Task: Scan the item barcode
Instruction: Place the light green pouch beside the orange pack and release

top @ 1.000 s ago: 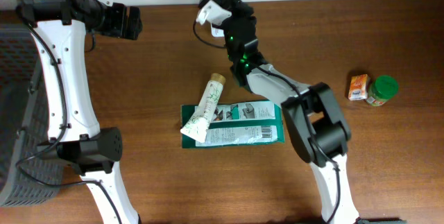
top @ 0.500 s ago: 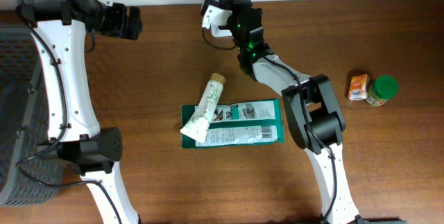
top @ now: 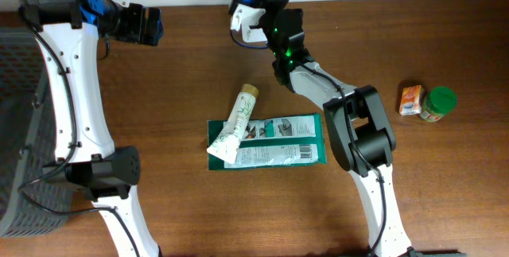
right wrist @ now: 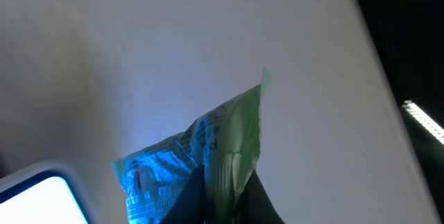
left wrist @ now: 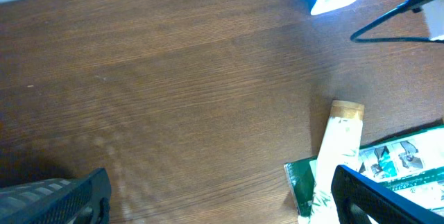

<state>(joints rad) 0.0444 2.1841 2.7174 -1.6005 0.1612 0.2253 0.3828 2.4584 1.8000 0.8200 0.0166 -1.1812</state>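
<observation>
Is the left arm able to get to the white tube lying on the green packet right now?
Probably yes. The left end effector is open and empty, only bare table lies between it and the tube, and nothing covers the tube, which rests atop the green packet.

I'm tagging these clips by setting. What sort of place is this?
Probably a lab bench mocked up as a shop checkout: a tube, a green pack and a jar sit on a wooden table, a mesh basket stands on it, and the right gripper holds a green packet in blue light.
</observation>
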